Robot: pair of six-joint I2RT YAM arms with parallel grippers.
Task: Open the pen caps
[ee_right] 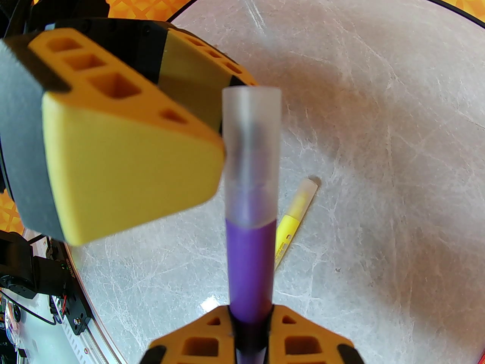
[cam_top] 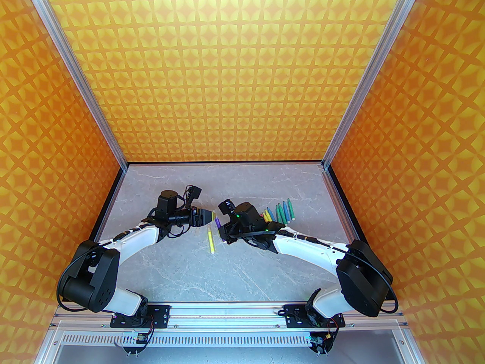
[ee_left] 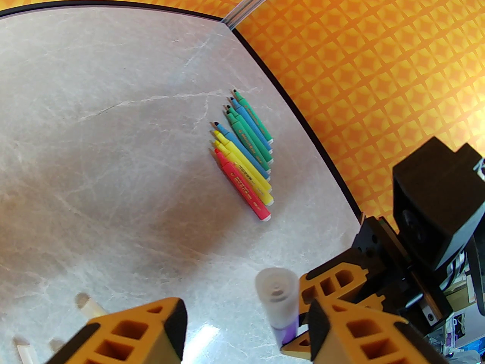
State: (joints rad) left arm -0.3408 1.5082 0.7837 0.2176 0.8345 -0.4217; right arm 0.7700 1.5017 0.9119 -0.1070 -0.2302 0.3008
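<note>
Grip: right pincer (ee_right: 251, 319) clamped on purple pen (ee_right: 250, 264) | left pincer (ee_left: 246, 317) half open astride its clear cap (ee_right: 252, 154)

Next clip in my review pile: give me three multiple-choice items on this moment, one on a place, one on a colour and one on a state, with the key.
1. Where does the lone yellow pen lie?
A. Flat on the table, between the two arms
B. Against the back wall
C. On the rail at the near edge

2. What colour is the barrel of the held pen in the right tool?
A. Green
B. Purple
C. Pink

3. What is the state of that pen's cap?
A. Lying loose on the table
B. On the pen, not yet pulled off
C. Snapped in two

Key:
1 A: it lies by itself on the marble, apart from the row of pens.
2 B: a purple barrel rises from between the shut fingers.
3 B: the clear tube covers the tip end.
</note>
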